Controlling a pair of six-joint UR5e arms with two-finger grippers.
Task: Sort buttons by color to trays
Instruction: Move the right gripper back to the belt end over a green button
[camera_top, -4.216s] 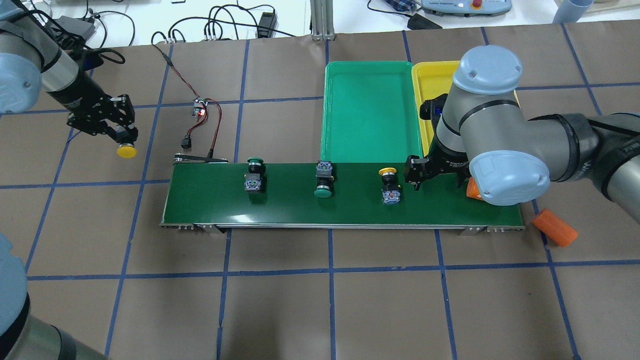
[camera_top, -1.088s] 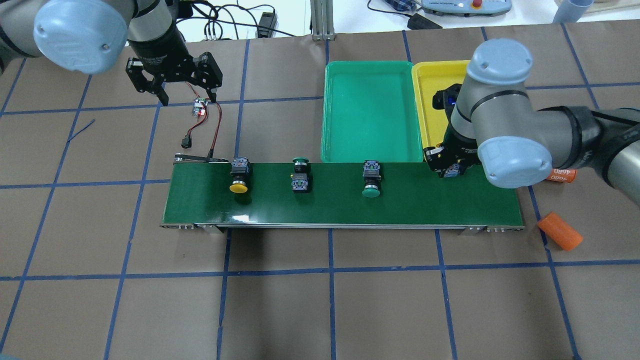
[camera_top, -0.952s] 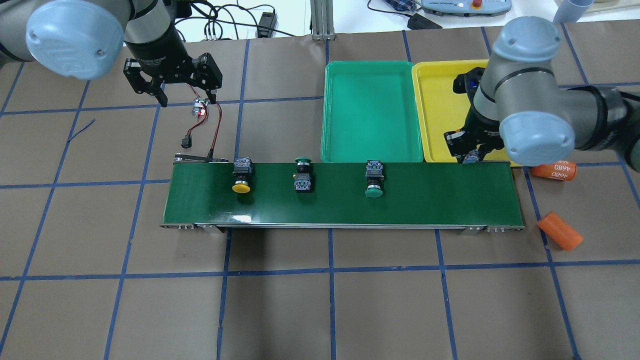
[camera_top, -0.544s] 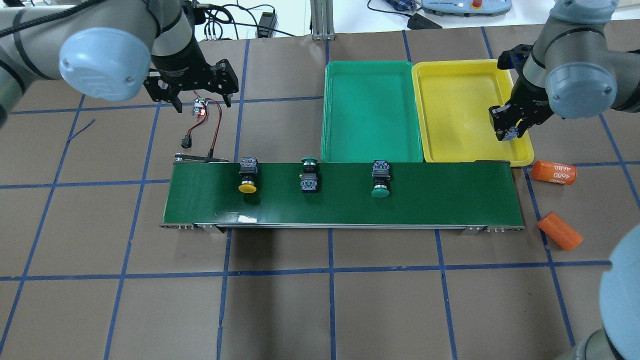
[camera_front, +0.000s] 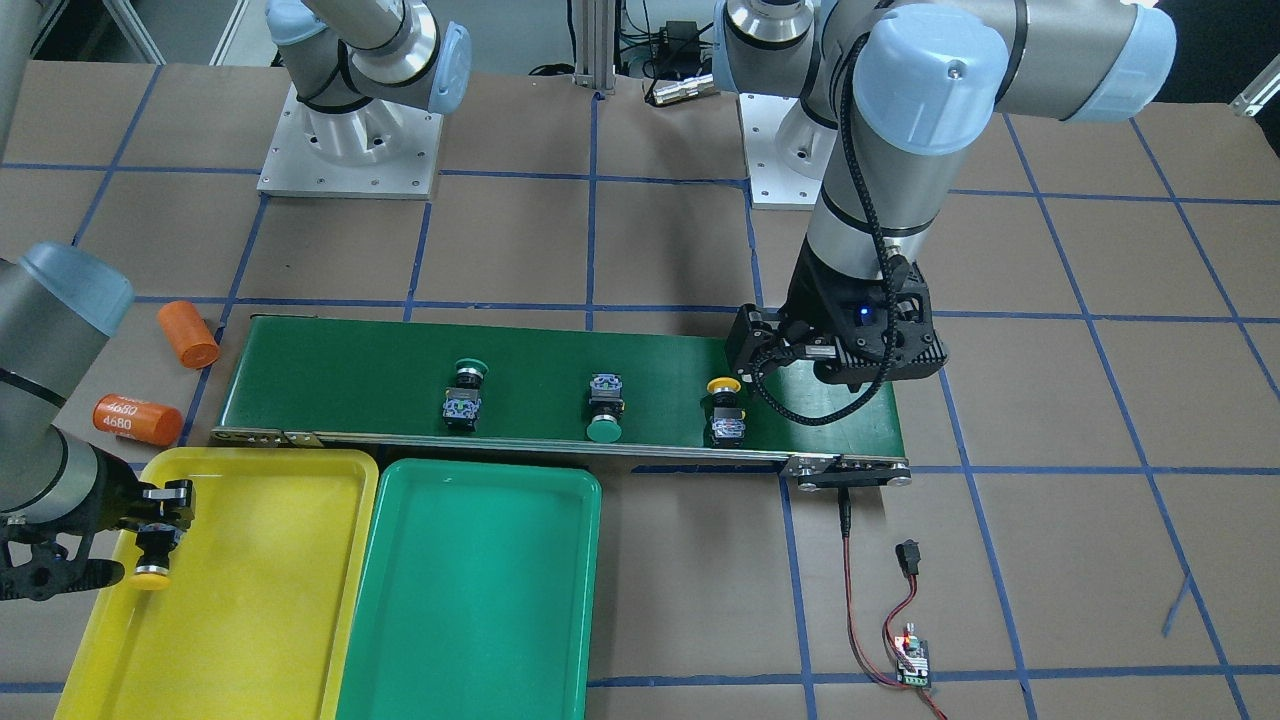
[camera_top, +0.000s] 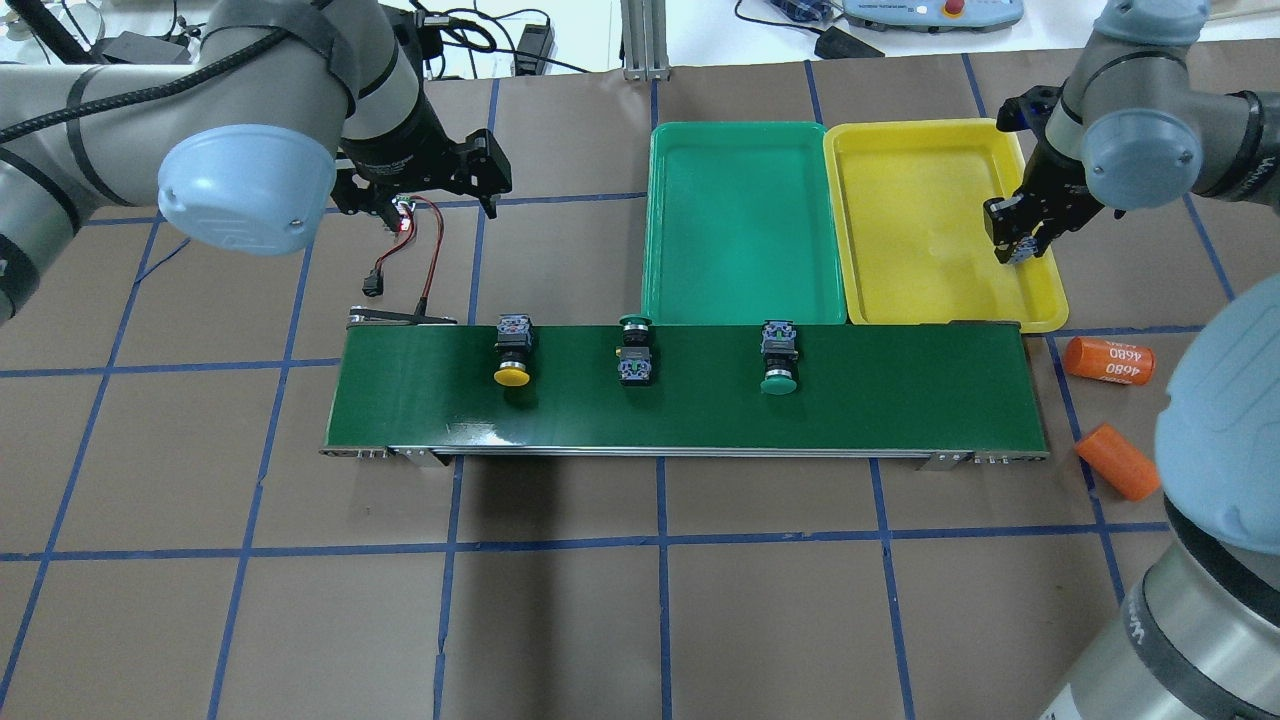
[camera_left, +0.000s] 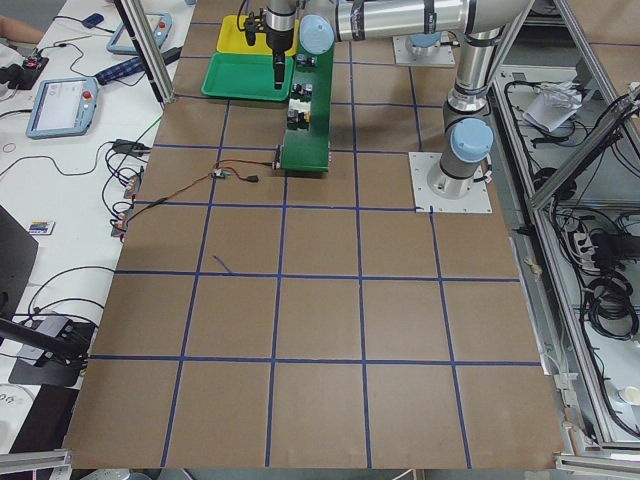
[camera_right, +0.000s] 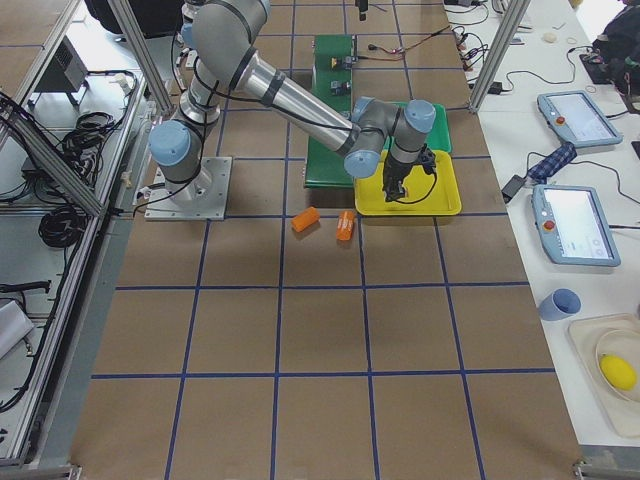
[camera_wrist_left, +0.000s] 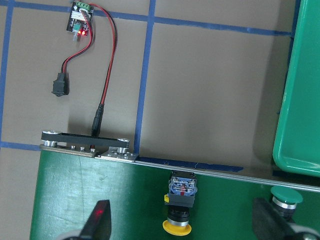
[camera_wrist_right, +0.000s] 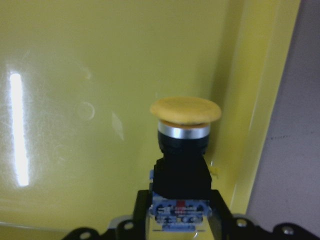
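Button (camera_wrist_right: 183, 152) — yellow cap, silver collar, black body — in right gripper (camera_top: 1017, 250); left gripper (camera_top: 418, 198) wide.

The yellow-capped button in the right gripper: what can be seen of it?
The yellow-capped button has a round mushroom cap, a shiny metal collar, a black blocky body and a blue-and-red terminal end. The right gripper is shut on that end, with the cap pointing away from it. It hangs over the yellow tray, close to a side wall; whether it touches the tray cannot be told.
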